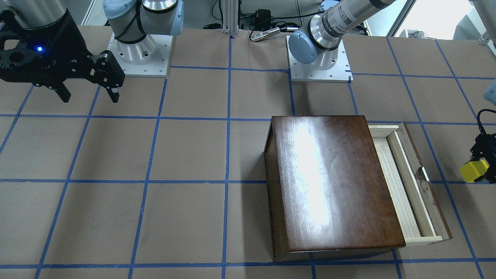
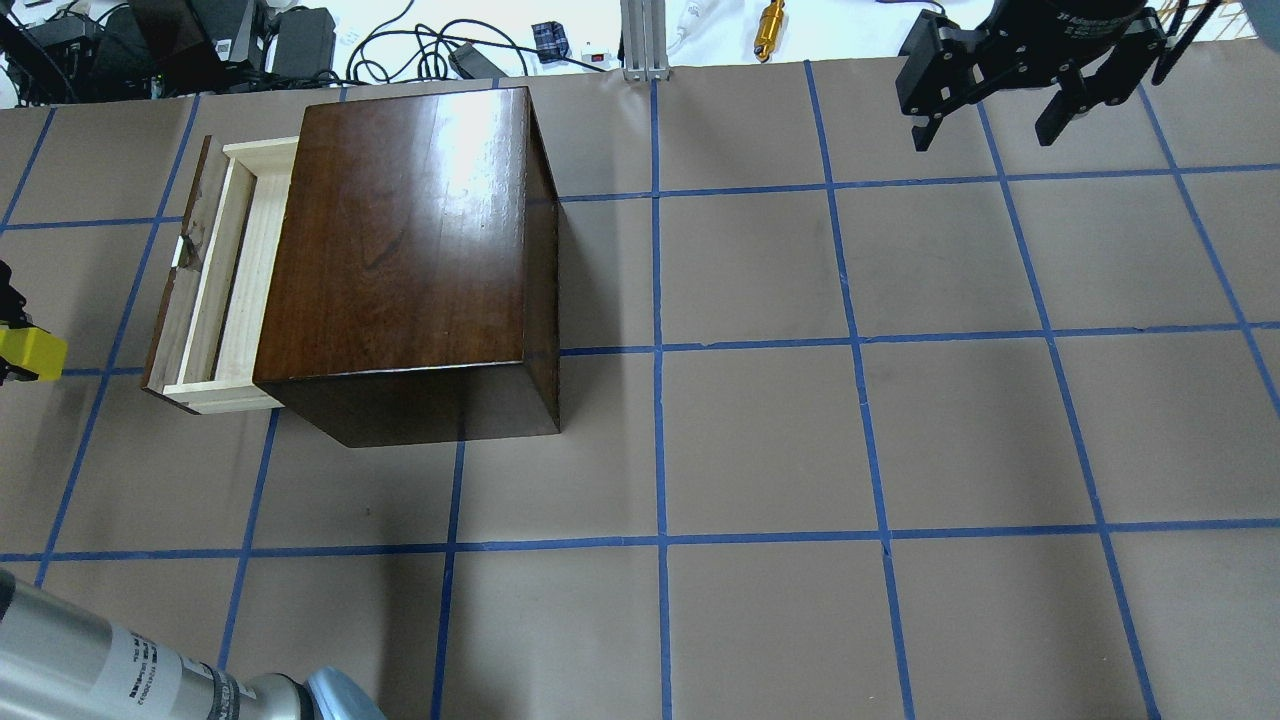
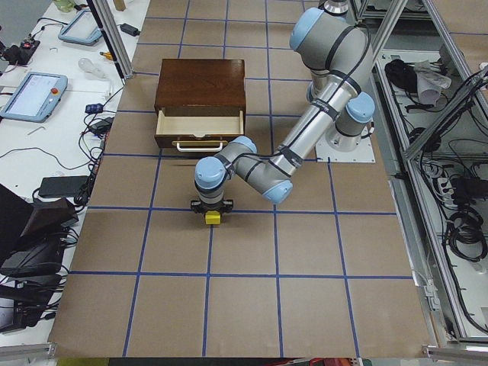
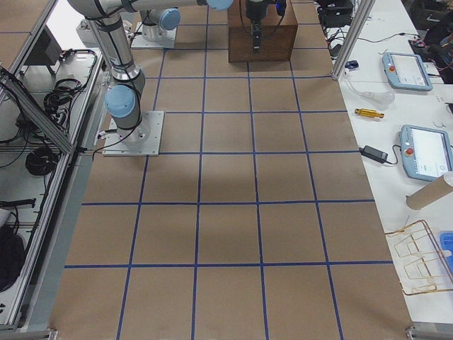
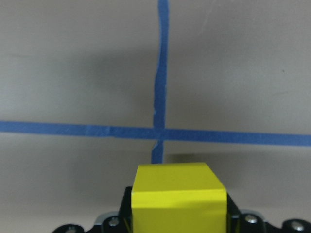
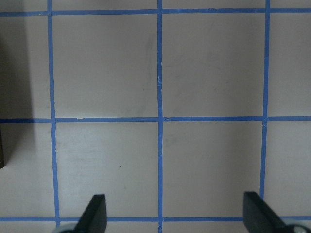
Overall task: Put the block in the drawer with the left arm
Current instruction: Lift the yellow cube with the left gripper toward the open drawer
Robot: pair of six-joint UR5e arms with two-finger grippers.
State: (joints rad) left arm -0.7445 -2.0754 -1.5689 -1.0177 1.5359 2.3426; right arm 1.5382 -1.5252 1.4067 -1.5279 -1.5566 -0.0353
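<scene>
Brown paper desk (image 2: 760, 430), gridded in blue tape, and I'm out at its left end. My left claw (image 5: 180, 221) is clamped on the block (image 1: 473, 171), a smooth, sharp-edged yellow cube, out in front of the drawer (image 2: 235, 270) and apart from it. That drawer is pale raw wood with a dark front panel and a small metal pull. It's only part-way out of the glossy box (image 2: 400, 230), so the slot looks narrow. The risk, I reckon: release short and the cube catches the panel's rim; release long and it skids across that slick lid. My right claw (image 2: 985, 135) hangs spread apart, well away.
</scene>
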